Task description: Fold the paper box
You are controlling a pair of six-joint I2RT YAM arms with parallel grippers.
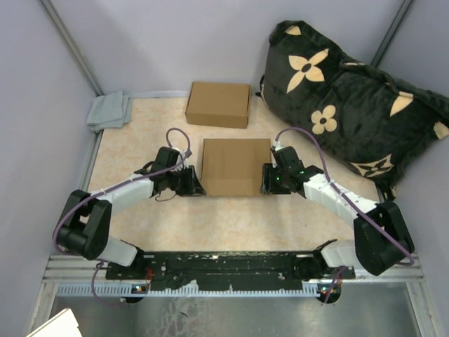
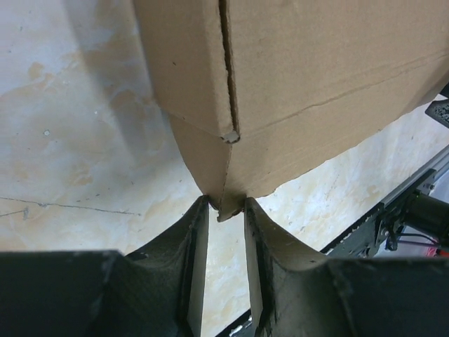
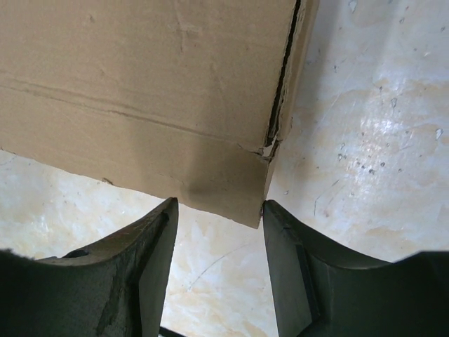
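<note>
The paper box [image 1: 236,166] lies at the centre of the top view, its top panel flat and level, so it already looks like a closed carton rather than a flat sheet. Both wrist views show a dark seam running up from each near corner, and there the side wall is not fully seated. Most of the folding seems done; what is left looks like tucking and pressing those lower corners home.

The left gripper [image 2: 226,203] is pinched on a small tab at the box's lower-left corner. The right gripper [image 3: 219,207] straddles the lower-right corner with its jaws set wider — whether it is clamping or only bracketing the cardboard I cannot tell.

A second box [image 1: 218,104] rests further up the table [image 1: 231,225], well apart.
</note>
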